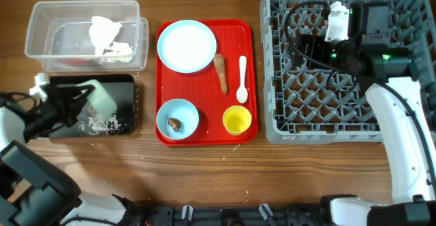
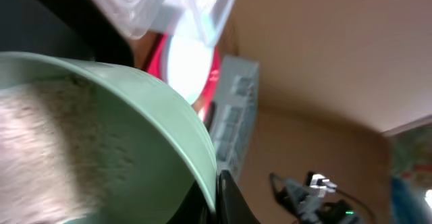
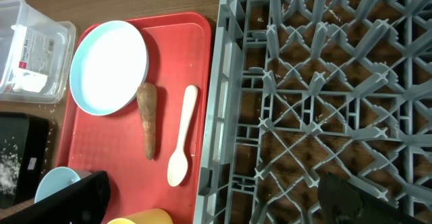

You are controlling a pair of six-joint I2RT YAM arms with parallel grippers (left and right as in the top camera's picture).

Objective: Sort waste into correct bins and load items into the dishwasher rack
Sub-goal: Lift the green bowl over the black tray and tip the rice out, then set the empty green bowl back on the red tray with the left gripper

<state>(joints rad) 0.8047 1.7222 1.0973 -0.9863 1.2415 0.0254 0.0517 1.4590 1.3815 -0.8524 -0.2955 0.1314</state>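
Nearest the lens, the mint bowl (image 2: 135, 136) fills the left wrist view, tipped on edge. Its rim is clenched in the left hand (image 1: 80, 98), which holds it over the black tray (image 1: 126, 90), left of the red tray (image 1: 204, 136). Right of the red tray, the right hand (image 3: 212, 183) hangs released and empty over the dishwasher rack (image 1: 286, 120).

Hazards, as judged:
- A rim-only grip may slip, and the bowl would drop into the black tray.
- The crumbs (image 1: 99, 124) may scatter past the tray edge onto the desk (image 1: 204, 178).
- A low carry toward the rack may strike items on the red tray.

Count:
- On the red tray: one plate (image 1: 187, 45), one light-blue bowl (image 1: 185, 110) with one brown lump (image 1: 174, 123), one yellow cup (image 1: 237, 120), one spoon (image 1: 242, 79), one food stick (image 1: 221, 73).
- Left of it: one clear tub (image 1: 41, 28) with one napkin (image 1: 105, 35).
- Bowls total two.
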